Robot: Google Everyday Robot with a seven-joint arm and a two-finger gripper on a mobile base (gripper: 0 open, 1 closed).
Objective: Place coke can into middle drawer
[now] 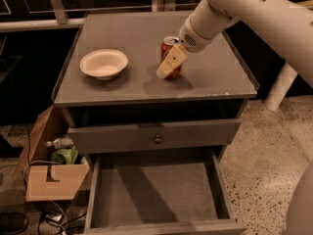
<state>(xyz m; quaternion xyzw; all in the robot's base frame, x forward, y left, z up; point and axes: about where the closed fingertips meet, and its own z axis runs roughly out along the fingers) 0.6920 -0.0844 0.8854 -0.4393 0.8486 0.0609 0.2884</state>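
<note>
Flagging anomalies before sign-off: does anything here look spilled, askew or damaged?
Nothing stands out. The coke can stands upright on the cabinet top with the gripper at it, the bowl sits upright, and the middle drawer is open and bare.

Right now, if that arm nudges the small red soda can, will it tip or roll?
It may tip easily: the small red soda can stands upright, tall and narrow, on the grey cabinet top. On its side, its round body would likely roll. The gripper is at its front.
</note>
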